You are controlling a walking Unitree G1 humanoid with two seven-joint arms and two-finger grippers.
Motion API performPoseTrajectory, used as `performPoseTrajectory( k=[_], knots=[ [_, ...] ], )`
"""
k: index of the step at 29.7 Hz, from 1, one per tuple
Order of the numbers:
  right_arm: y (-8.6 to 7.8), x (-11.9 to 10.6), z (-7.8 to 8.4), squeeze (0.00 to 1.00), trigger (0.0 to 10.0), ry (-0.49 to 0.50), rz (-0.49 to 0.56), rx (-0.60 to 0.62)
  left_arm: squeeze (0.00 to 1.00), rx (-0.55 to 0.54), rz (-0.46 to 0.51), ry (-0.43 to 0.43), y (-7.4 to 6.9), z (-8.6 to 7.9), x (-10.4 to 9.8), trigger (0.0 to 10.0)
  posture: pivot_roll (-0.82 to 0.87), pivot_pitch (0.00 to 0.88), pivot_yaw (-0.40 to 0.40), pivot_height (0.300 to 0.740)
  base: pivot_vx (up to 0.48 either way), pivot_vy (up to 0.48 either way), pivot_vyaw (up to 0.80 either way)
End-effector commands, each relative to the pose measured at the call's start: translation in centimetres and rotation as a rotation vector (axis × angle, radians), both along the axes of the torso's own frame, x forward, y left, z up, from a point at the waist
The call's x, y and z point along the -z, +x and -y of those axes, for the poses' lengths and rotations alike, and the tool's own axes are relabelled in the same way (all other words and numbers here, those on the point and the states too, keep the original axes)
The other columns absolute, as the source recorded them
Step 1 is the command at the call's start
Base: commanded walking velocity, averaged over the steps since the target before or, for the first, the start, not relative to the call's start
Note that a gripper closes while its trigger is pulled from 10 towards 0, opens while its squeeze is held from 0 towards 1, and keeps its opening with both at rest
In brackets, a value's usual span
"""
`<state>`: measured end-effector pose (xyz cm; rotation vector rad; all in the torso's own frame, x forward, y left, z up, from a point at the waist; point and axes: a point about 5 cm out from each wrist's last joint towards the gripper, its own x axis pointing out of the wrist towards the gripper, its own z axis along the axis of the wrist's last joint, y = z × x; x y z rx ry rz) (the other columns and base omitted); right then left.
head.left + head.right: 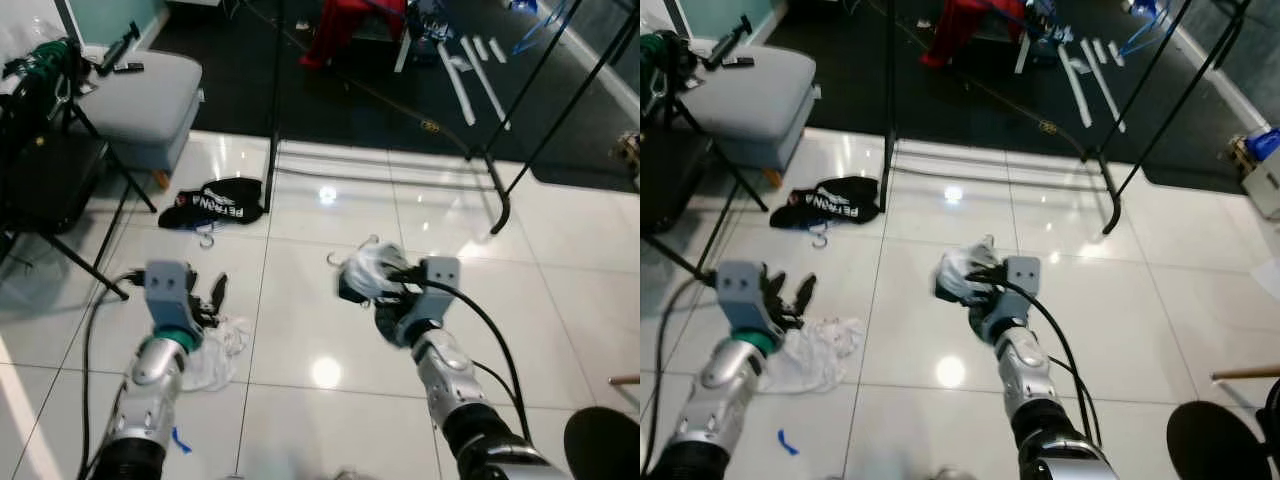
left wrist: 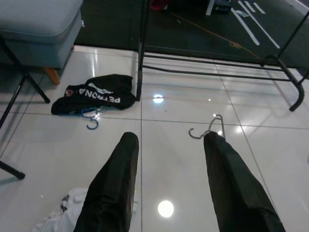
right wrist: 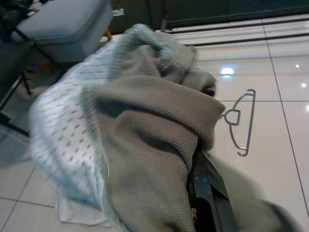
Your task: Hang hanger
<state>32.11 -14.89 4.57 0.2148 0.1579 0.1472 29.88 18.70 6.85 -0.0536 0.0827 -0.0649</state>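
One right gripper [image 1: 362, 287] clutching bunched garment [image 3: 140, 125], wire hanger [image 3: 240, 123] on floor beyond

The grey-green garment [image 3: 145, 130] bunched over the right gripper [image 1: 372, 283] hides its fingers (blurred too), and the picture's lower edge crops it.

- a pale bundled garment [image 1: 962, 272] is gripped by the right gripper [image 1: 980, 278] above the white tiled floor [image 1: 1140, 300].
- the left gripper [image 1: 790, 295] is held with fingers apart over a white cloth [image 1: 820, 355] on the tiles.
- a black garment [image 1: 828, 205] with white lettering is seen beside a rack leg [image 1: 888, 80].
- a grey stool [image 1: 745, 95] is placed at the far left.
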Motion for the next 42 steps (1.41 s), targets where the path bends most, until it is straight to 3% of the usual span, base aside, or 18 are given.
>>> performPoseTrajectory(
  k=[1,28,42],
  knots=[
    [-0.15,0.22,0.59,0.00,10.0,-0.006,-0.010,0.019,0.00,0.022,-0.008,-0.014,-0.12,0.61,0.20,10.0,0.04,0.044,-0.030,0.740,0.304,0.000,0.00],
    [-0.16,0.24,0.67,0.00,10.0,-0.006,-0.011,0.023,0.00,0.027,-0.014,-0.013,-0.04,0.64,0.24,10.0,0.03,0.043,-0.029,0.740,0.302,0.000,0.00],
    [-0.18,0.26,0.65,0.00,10.0,-0.006,-0.013,0.023,0.00,0.039,-0.046,0.030,-0.09,0.97,0.75,10.0,0.03,0.051,-0.029,0.740,0.000,0.000,0.00]
  ],
)
